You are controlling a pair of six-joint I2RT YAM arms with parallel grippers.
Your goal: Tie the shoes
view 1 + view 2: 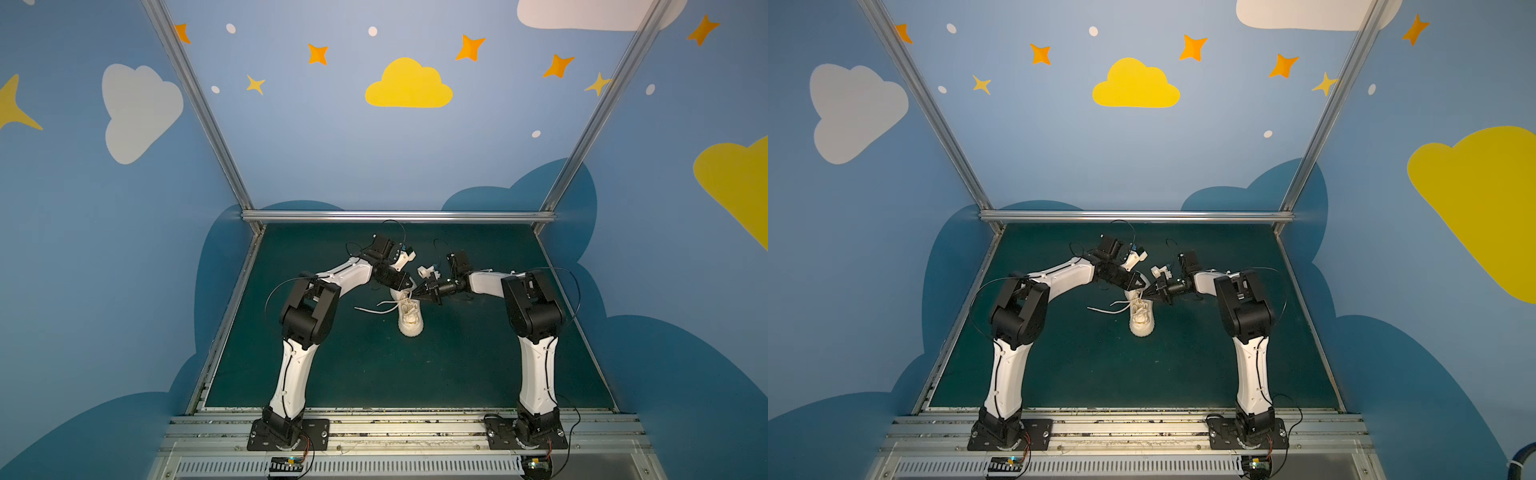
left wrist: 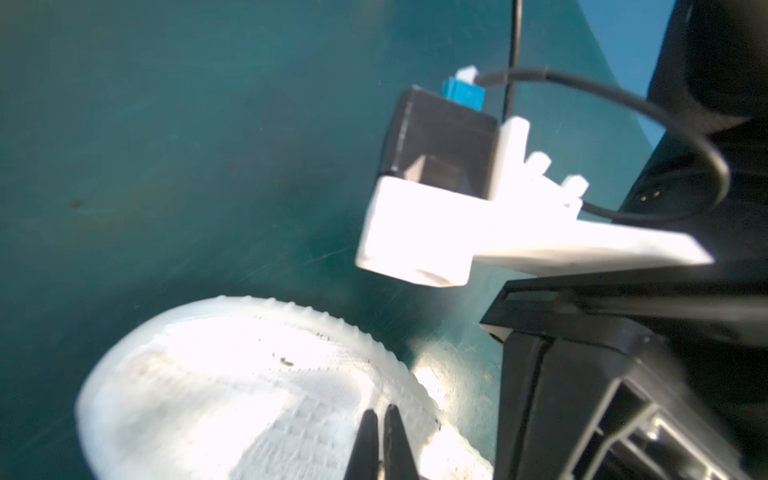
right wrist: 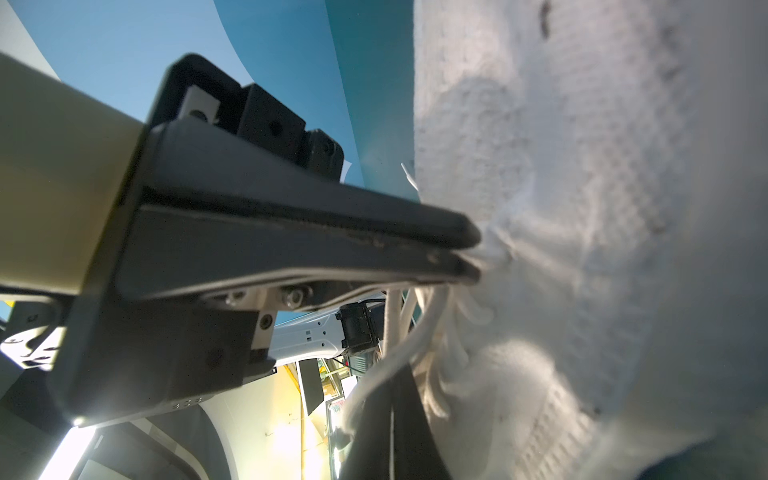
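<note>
- Right, nearest my bases the green mat [image 1: 374, 374] lies bare. Then comes the shoe [image 1: 410, 320], upright on its sole near the middle of the mat, heel towards me.
- One loose end of the laces [image 1: 370, 309] trails across the mat on my left. Other strands lift towards the tongue.
- Above the tongue my claws meet almost tip to tip, the left claw [image 1: 406, 287] reaching in from the far side and the right claw [image 1: 417, 296] from the right.
- The top views are too small to read the grip, but the right wrist view shows the left claw [image 3: 478, 257] pressed together, pinching lace right against the knit.
- The right claw [image 3: 390, 419] is pressed together too. A strand lies over it; whether it's caught, I cannot tell.
- I'd judge the shoe light with a soft upper, so a hard tug would drag or tip it. The laces look limp, so I should grip the cord itself, clear of the eyelets.
- The left wrist view adds only the ribbed toe, no laces.
- The toe, farthest off, is partly hidden behind my claws.
</note>
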